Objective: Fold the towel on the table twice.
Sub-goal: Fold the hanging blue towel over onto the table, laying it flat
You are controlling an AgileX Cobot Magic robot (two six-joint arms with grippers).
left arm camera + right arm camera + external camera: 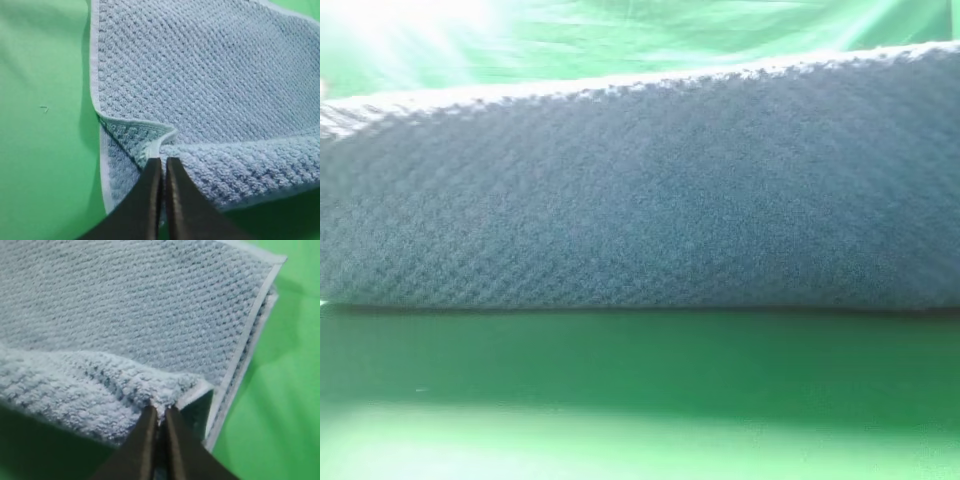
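The blue-grey waffle-weave towel (640, 190) fills the exterior high view, lifted close to the camera and hanging above the green table (640, 400); no gripper shows there. In the left wrist view my left gripper (163, 162) is shut on the hemmed corner of the towel (210, 85), with the lifted edge folded over the layer lying on the table (40, 125). In the right wrist view my right gripper (159, 411) is shut on the other corner of the towel (140, 305), held above the lower layer and its pale hem.
The wrinkled green backdrop cloth (650, 35) hangs behind the towel, with a bright glare at top left. Bare green table lies left of the towel in the left wrist view and right of it (290, 375) in the right wrist view.
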